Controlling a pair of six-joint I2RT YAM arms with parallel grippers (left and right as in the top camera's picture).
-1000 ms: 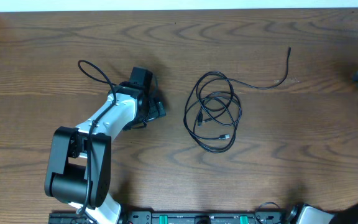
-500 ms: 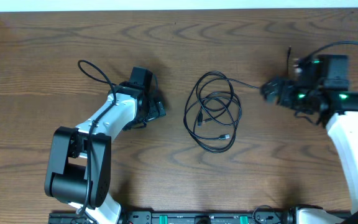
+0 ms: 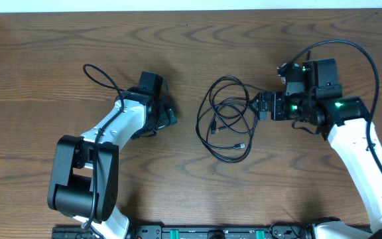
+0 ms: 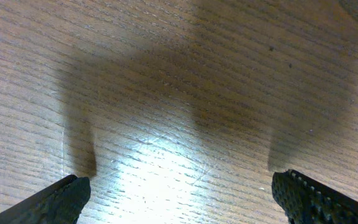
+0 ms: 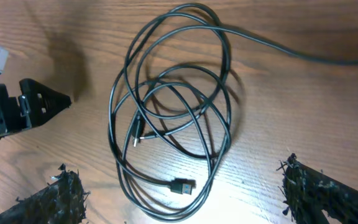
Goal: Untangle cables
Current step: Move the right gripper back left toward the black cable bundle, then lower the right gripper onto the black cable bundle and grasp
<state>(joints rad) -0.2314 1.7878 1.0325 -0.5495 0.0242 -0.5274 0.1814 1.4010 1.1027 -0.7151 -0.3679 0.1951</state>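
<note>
Overhead: black cables point(image 3: 213, 126) coil between left end effector point(image 3: 170, 114) and right end effector point(image 3: 262, 106) (both spread apart).

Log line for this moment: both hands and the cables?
left hand: open, empty, left of cables | right hand: open, empty, at cables' right edge | cables: tangled on table

The bench point(image 3: 45, 40) is showing brown wood with darker wavy grain. The cables point(image 3: 227, 118) are looking black. The left arm point(image 3: 121, 123) and right arm point(image 3: 360, 143) are showing white shells with black joints. Green lights point(image 3: 337, 105) are glowing on the right arm.
</note>
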